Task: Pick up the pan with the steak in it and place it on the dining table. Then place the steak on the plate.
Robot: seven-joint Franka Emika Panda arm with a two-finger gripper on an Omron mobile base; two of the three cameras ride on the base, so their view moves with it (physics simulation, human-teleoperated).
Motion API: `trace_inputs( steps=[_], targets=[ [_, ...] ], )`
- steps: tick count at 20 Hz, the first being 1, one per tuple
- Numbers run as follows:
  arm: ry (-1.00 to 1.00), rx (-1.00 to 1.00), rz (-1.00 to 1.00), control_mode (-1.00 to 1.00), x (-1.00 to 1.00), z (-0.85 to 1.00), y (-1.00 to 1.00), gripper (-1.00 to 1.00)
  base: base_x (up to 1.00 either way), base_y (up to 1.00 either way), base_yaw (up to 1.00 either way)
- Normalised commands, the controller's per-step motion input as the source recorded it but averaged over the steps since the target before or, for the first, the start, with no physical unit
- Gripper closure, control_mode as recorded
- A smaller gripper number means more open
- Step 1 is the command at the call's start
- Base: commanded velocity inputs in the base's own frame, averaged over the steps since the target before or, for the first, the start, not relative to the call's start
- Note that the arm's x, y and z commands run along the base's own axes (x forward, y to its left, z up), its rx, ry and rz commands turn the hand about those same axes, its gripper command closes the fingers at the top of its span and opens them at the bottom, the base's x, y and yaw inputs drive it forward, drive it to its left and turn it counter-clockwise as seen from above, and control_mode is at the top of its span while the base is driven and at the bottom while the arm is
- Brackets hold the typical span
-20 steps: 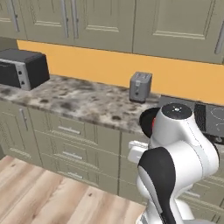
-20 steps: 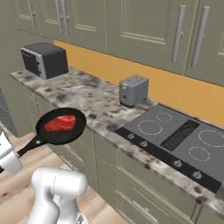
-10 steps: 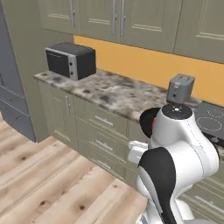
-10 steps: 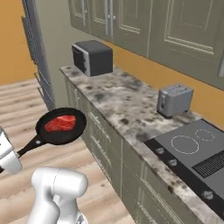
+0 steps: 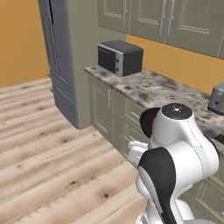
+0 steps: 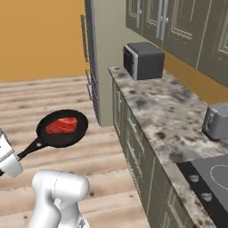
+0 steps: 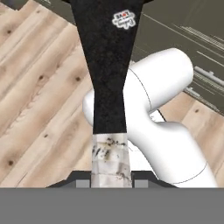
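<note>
The black pan [image 6: 62,129] hangs level in the air over the wooden floor, with the red steak [image 6: 61,125] lying in it. My gripper [image 6: 17,156] is shut on the end of the pan's handle at the lower left of the right base view. In the hand view the dark handle [image 7: 107,65] runs up from between my gripper's [image 7: 111,181] jaws. In the left base view a sliver of the pan [image 5: 145,122] peeks out behind the arm. The dining table and the plate are out of view.
A marbled counter [image 6: 164,116] on beige cabinets runs along the right, carrying a black microwave [image 6: 143,60] and a grey toaster [image 6: 217,121], with a cooktop [image 6: 213,176] further on. A tall grey fridge [image 5: 61,65] stands past the counter's end. Wooden floor [image 5: 43,144] spreads to the left.
The whole picture has swung: the camera has moved, so the counter now sits to the right and the floor and fridge have come into view. The pan stays in my grip.
</note>
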Motion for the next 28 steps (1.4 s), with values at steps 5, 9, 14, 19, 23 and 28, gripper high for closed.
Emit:
trace_inputs(
  steps=[5, 9, 14, 19, 23, 28],
  targets=[
    [0.00, 0.00, 0.00, 1.00, 0.00, 0.00, 0.00, 1.00, 0.00, 0.00, 0.50],
    [0.00, 0.00, 0.00, 1.00, 0.00, 0.00, 0.00, 1.00, 0.00, 0.00, 0.50],
    [0.00, 0.00, 0.00, 1.00, 0.00, 0.00, 0.00, 1.00, 0.00, 0.00, 0.50],
    [0.00, 0.00, 0.00, 1.00, 0.00, 0.00, 0.00, 1.00, 0.00, 0.00, 0.50],
    [0.00, 0.00, 0.00, 1.00, 0.00, 0.00, 0.00, 1.00, 0.00, 0.00, 0.50],
    [0.00, 0.00, 0.00, 1.00, 0.00, 0.00, 0.00, 1.00, 0.00, 0.00, 0.50]
  ],
)
